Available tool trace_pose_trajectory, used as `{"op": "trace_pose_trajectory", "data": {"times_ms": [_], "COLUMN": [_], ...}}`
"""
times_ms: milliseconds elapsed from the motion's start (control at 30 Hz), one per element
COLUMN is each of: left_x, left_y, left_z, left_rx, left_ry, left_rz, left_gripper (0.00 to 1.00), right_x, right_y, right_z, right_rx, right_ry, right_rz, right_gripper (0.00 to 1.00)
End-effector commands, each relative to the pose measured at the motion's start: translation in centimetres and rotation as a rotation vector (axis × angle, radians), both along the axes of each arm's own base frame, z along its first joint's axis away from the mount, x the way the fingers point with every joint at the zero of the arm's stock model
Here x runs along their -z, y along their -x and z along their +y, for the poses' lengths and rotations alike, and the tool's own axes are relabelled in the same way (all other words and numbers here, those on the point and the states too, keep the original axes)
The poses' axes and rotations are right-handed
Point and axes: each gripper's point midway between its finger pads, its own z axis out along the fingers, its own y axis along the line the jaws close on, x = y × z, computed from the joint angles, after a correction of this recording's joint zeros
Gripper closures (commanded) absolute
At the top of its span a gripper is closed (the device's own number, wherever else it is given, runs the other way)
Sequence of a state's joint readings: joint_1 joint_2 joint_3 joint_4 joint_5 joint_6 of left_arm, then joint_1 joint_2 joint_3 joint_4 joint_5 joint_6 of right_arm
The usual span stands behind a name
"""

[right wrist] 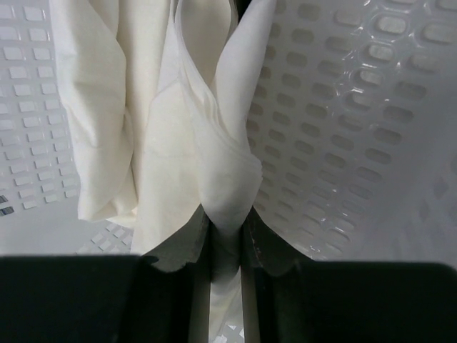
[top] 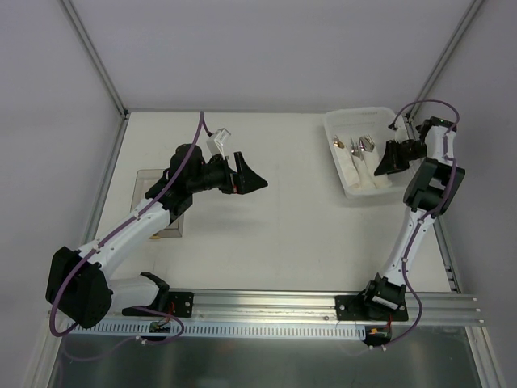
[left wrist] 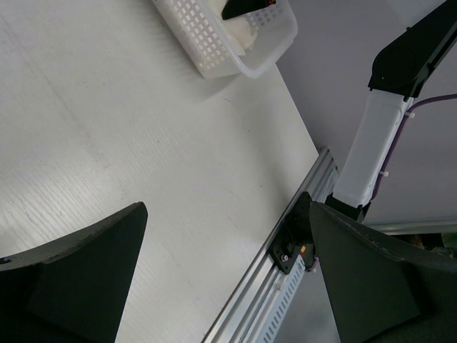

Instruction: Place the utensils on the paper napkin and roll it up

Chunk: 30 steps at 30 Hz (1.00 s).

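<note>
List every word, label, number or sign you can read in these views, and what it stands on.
None readable. No text shows on the white plastic lattice basket, the white paper napkin pinched in the right pincer, or the open left pincer.
The small coloured connector on the aluminium rail: marks too small to read.

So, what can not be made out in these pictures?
- Utensils: top view, too small to count or name.
- Basket: left wrist view, cut off by the top edge.
- Flat square object: top view, partly under the left arm.
- Right wrist view: the paper napkin, pinched in the right gripper, covers the left and middle of the frame; no utensils show.
</note>
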<state>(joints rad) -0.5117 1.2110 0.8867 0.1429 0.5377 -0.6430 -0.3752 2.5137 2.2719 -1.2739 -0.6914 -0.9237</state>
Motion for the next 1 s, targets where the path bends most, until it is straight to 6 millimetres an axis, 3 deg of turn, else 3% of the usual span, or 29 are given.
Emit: {"op": "trace_pose_trajectory", "data": {"times_ms": [0,233,733,967], "left_x": [-0.9,-1.2,-0.6,-0.3], "left_y": [0.0,-0.1,-0.3,-0.2], "left_z": [-0.4,-0.4,-0.5,-0.4], "left_rx": [0.011,0.011,0.008,0.007], "left_ry": [0.007,0.011,0.002,-0.003], "left_rz": [-0.038,-0.046,-0.028,-0.025], "left_gripper": [0.01,0.01,0.01,0.01], "right_x": [-5.6,-4.5,-3.5,-3.4], "right_y": [0.2,-0.9,-2.0,-2.2], "right_z": [-0.3,-2.3,-3.9,-3.5], "right_rx": [0.016,0.057,0.160,0.163], "right_ry": [-0.031,0.041,0.146,0.138], "right_rz": [-0.096,-0.108,-0.070,-0.066], "right_gripper": [1.00,1.00,1.00,1.00]}}
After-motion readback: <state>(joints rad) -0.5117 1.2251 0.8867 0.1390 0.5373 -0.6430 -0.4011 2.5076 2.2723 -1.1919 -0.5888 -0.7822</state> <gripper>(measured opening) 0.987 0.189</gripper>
